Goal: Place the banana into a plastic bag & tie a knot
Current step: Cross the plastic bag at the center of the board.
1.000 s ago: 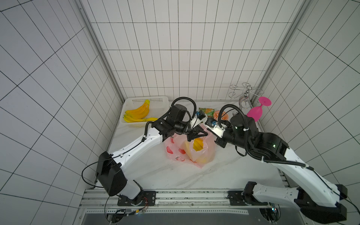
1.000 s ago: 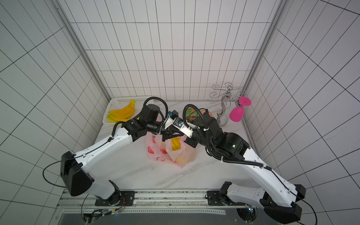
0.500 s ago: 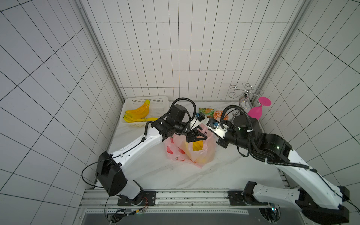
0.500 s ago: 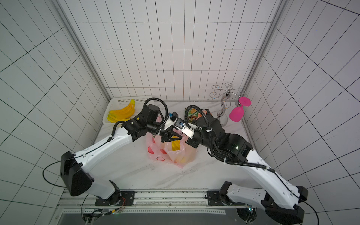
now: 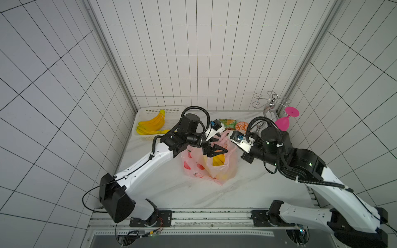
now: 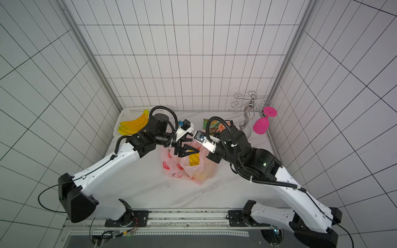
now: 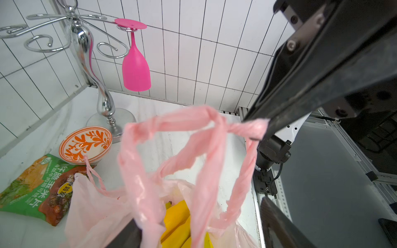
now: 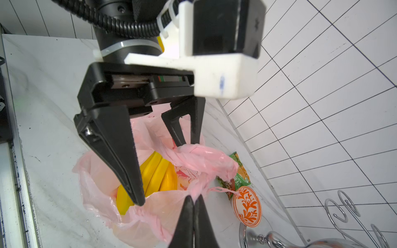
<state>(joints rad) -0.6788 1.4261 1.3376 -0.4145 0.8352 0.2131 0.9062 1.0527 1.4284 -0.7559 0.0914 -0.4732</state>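
The pink plastic bag (image 5: 215, 171) stands mid-table, mouth up, with the yellow banana (image 5: 218, 160) bunch inside it (image 8: 153, 171). My left gripper (image 5: 217, 152) hangs open over the mouth; one twisted handle loop (image 7: 137, 171) drapes over one of its fingers (image 8: 182, 137), unpinched. In the right wrist view my right gripper (image 8: 194, 196) is shut on the other twisted handle (image 7: 247, 128), pulled taut from the bag's right side. The two handles cross each other above the banana.
A white basket (image 5: 174, 111) with more bananas (image 5: 152, 124) sits at the back left. Behind the bag lie a green snack packet (image 5: 228, 122) and an orange-patterned bowl (image 5: 242, 127). A chrome rack (image 5: 269, 105) holding a pink glass (image 5: 283, 124) stands at the back right.
My left gripper has gone from shut to wide open, letting go of its handle, which now only drapes over a finger. The right gripper has kept its grip and place.
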